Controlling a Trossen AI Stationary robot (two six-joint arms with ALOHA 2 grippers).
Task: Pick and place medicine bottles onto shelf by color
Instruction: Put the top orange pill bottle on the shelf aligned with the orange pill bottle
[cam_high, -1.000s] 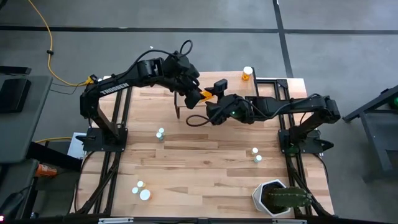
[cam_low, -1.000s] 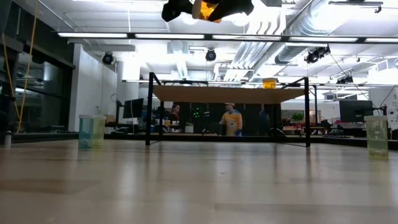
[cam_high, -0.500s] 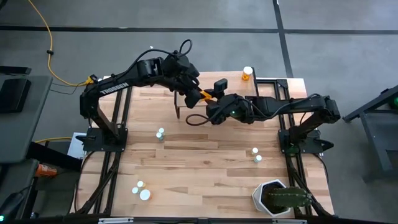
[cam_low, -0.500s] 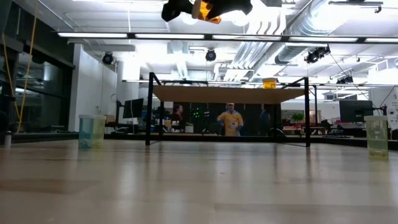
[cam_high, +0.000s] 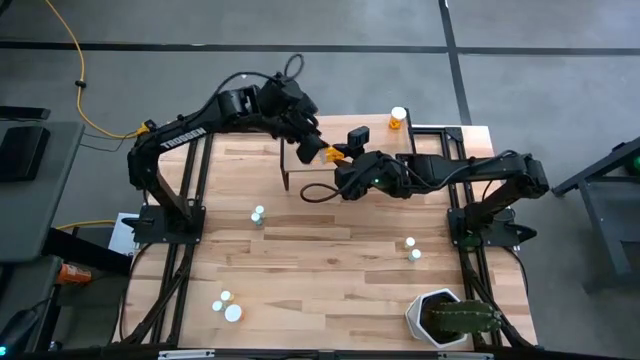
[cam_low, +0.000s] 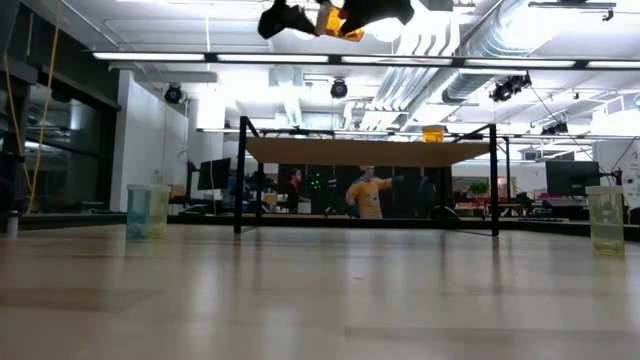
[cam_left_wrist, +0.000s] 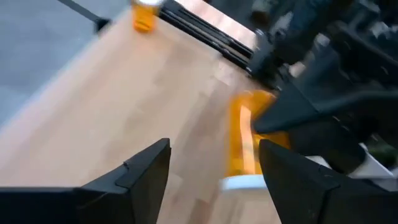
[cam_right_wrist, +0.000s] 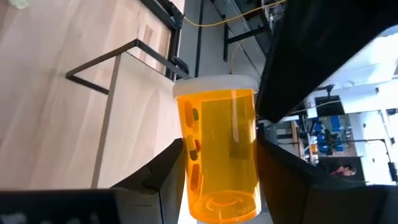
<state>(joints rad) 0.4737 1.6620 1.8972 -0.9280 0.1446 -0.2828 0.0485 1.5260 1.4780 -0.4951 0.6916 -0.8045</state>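
My right gripper (cam_high: 340, 158) is shut on an orange medicine bottle (cam_right_wrist: 217, 149) with a white cap, high above the table by the shelf's left end. My left gripper (cam_high: 306, 140) is open just to the far left of it. In the left wrist view the bottle (cam_left_wrist: 244, 140) lies just beyond my left gripper's spread fingers. The low view shows the bottle (cam_low: 333, 17) at the top. The shelf (cam_low: 370, 152) stands on thin black legs at the table's far side. A second orange bottle (cam_high: 398, 118) stands on the shelf. My right gripper pinches the orange bottle's body near its bottom (cam_right_wrist: 214, 193) between its two fingers (cam_right_wrist: 163, 171), one on each side. The fingers come level from the table's right and lie along the bottle. The bottle is lifted clear, and its white cap (cam_right_wrist: 214, 84) points away toward my left gripper.
Small bottles stand on the table: two left of centre (cam_high: 258, 214), two at the near left (cam_high: 228, 306) and two at the right (cam_high: 412, 249). The low view shows a pale blue bottle (cam_low: 148, 210) and a green bottle (cam_low: 606, 218). A white plant pot (cam_high: 447, 318) is at the near right.
My left gripper has opened beside the orange bottle. The bottle stays in my right gripper, high above the table, almost where it was.
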